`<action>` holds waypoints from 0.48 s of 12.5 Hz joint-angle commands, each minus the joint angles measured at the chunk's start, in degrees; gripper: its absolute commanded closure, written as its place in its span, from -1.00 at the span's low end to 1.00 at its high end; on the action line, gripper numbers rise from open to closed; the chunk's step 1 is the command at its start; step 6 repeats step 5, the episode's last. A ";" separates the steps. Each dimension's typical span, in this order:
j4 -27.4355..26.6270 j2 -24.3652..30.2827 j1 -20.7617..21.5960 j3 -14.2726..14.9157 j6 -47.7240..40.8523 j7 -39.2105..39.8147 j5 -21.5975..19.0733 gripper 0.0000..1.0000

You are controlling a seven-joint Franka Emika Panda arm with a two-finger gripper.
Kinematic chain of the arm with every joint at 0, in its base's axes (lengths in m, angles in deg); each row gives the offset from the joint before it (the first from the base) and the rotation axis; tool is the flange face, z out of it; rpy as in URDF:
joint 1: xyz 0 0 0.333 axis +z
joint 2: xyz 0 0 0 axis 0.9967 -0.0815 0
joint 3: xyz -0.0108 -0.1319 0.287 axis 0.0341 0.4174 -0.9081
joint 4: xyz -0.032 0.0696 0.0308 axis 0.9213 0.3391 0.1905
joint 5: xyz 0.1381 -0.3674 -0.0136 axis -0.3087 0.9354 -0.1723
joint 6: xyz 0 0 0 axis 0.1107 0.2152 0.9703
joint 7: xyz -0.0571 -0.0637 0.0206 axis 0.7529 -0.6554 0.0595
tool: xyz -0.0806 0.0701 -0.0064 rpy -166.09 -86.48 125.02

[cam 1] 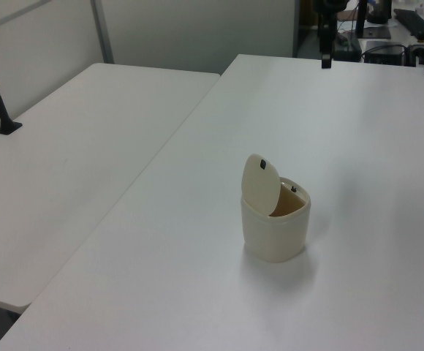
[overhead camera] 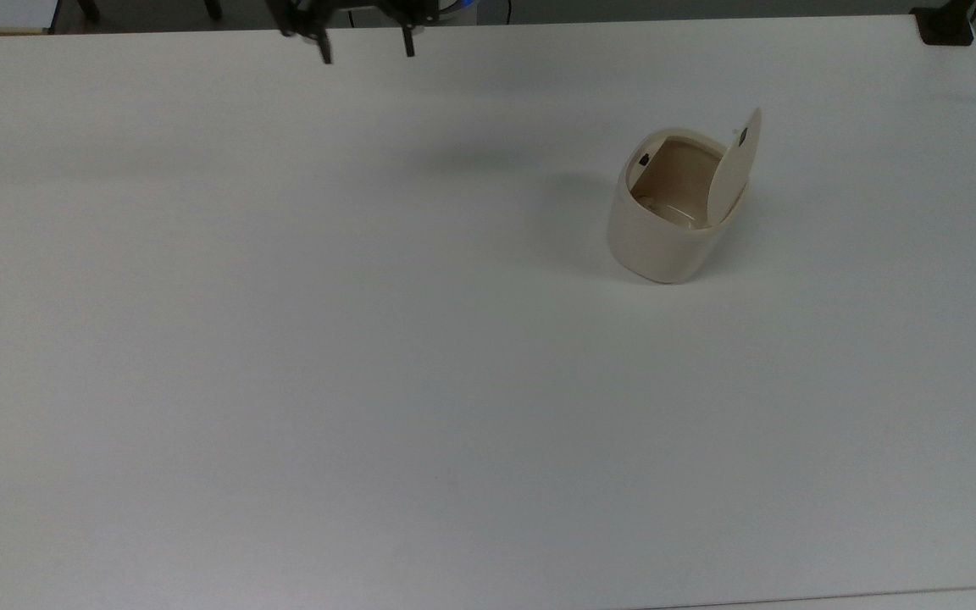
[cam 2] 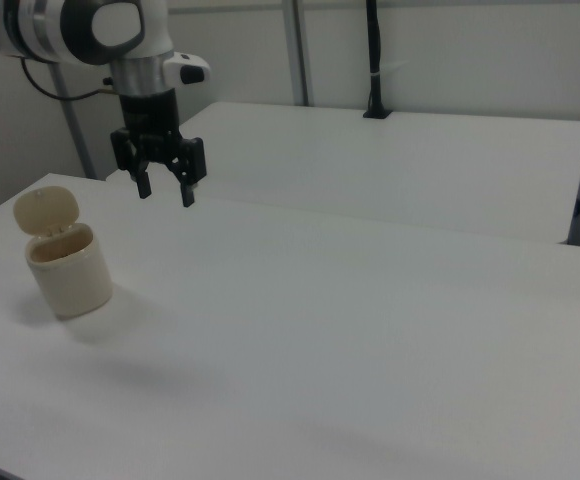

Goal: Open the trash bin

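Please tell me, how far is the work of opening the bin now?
Done: the small cream-beige plastic trash bin has its flat lid raised upright, the inside exposed. In hand: nothing; the gripper is open, empty, above the white table, apart from the bin. Left: apparently nothing.

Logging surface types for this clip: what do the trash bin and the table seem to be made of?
The trash bin, lid standing open: probably moulded plastic, cream-beige, smooth with a soft sheen, rounded corners and thin walls. The table: a flat, matte white top, likely laminate or painted board; its core cannot be told. The open gripper hangs well away from the bin.
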State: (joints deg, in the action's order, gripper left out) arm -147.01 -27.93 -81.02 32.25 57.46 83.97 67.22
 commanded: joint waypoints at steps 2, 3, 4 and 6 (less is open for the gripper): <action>-1.70 1.51 -1.93 -0.89 0.16 -8.55 4.50 -1.00; -1.62 1.50 -1.93 -0.54 0.25 -8.64 4.51 -1.00; -1.53 1.59 -2.01 -0.27 0.25 -8.64 4.60 -1.00; -1.44 1.59 -2.19 -0.01 0.25 -8.64 4.60 -1.00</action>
